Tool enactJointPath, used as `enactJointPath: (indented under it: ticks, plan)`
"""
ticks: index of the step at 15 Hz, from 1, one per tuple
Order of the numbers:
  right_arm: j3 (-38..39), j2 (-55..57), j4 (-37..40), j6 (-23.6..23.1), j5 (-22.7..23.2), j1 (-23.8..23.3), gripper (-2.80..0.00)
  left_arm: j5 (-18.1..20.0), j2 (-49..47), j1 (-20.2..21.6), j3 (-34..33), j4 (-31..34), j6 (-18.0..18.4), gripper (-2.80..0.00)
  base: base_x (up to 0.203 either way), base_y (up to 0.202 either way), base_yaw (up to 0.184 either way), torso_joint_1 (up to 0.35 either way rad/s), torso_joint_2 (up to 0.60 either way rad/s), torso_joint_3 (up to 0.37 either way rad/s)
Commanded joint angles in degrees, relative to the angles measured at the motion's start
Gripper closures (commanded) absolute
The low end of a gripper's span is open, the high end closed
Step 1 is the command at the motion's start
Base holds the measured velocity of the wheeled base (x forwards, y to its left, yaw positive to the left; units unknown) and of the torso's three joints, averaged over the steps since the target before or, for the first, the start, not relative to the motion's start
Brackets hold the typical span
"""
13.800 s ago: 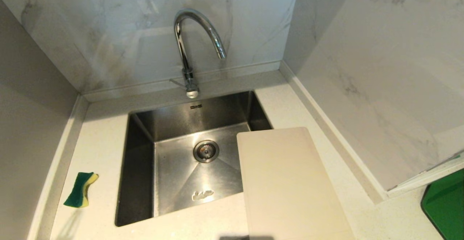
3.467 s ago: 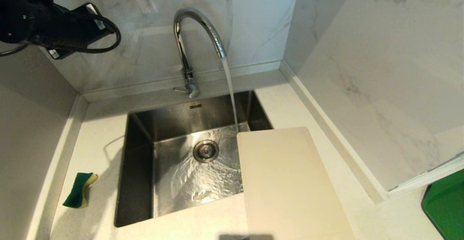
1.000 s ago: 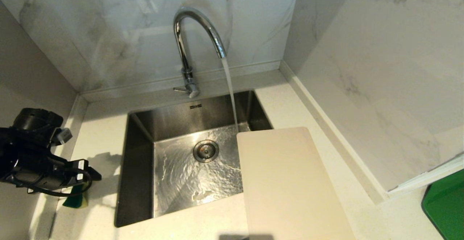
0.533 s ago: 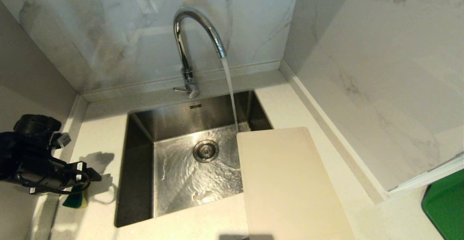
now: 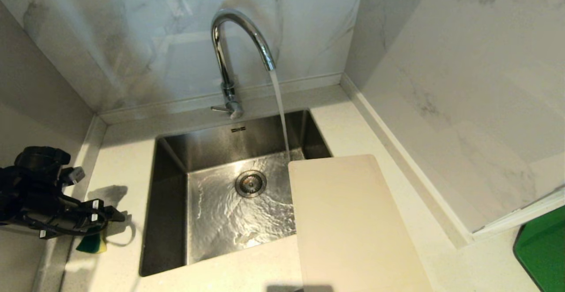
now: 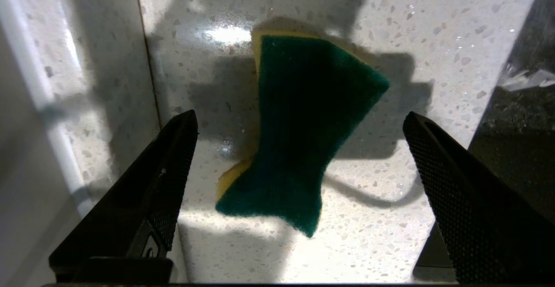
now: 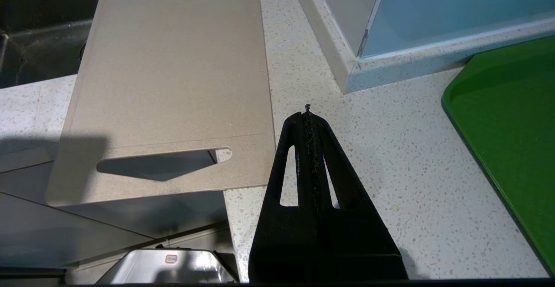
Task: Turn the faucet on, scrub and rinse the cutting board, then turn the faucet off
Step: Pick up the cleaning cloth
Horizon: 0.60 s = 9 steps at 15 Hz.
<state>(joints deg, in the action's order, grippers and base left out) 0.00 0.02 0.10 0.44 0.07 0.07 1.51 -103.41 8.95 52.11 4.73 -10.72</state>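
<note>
With your left gripper (image 6: pixel 299 148) spread wide over the sponge (image 6: pixel 299 126) left of the sink (image 5: pixel 170 159), a shallow pinch could slip off its curled edge, leaving the cutting board (image 5: pixel 348 221) on the sink's right rim unscrubbed while the faucet (image 5: pixel 234 49) runs.

Sponge (image 6: pixel 299 131) w/ bare counter (image 6: pixel 390 31) both sides, side wall (image 6: pixel 39 83) close by, sink (image 5: pixel 167 221) opposite.

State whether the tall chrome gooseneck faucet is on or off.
On: a stream runs from the chrome gooseneck faucet into the steel sink.
</note>
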Motion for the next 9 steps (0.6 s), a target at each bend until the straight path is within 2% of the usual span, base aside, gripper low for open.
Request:
enactJointPath:
  ticks: [1, 2, 3, 7, 9]
  plan:
    - [0.00, -0.02, 0.00, 0.00, 0.01, 0.04, 0.00, 0.07, -1.39, 0.43, 0.13, -0.07, -0.10, -2.80, 0.000, 0.000, 0.000, 0.000, 0.00, 0.000]
    - [0.00, -0.02, 0.07, 0.00, 0.01, 0.09, 0.00, -0.01, -1.93, 0.59, 0.09, -0.07, 0.13, -2.80, 0.000, 0.000, 0.000, 0.000, 0.00, 0.000]
    - [0.00, -0.02, 0.08, 0.00, 0.01, 0.01, 0.00, -0.02, -2.43, 0.84, 0.09, -0.07, 0.14, 0.00, 0.000, 0.000, 0.000, 0.000, 0.00, 0.000]
    - [0.00, -0.02, 0.04, 0.00, 0.01, 0.05, 0.00, 0.33, -2.70, 0.98, 0.48, -0.16, -0.21, 0.00, 0.000, 0.000, 0.000, 0.000, 0.00, 0.000]
    - [0.00, -0.02, -0.01, 0.00, 0.01, 0.04, 0.00, 1.92, -2.92, 0.98, 1.74, -0.25, -1.94, 0.00, 0.000, 0.000, 0.000, 0.000, 0.00, 0.000]
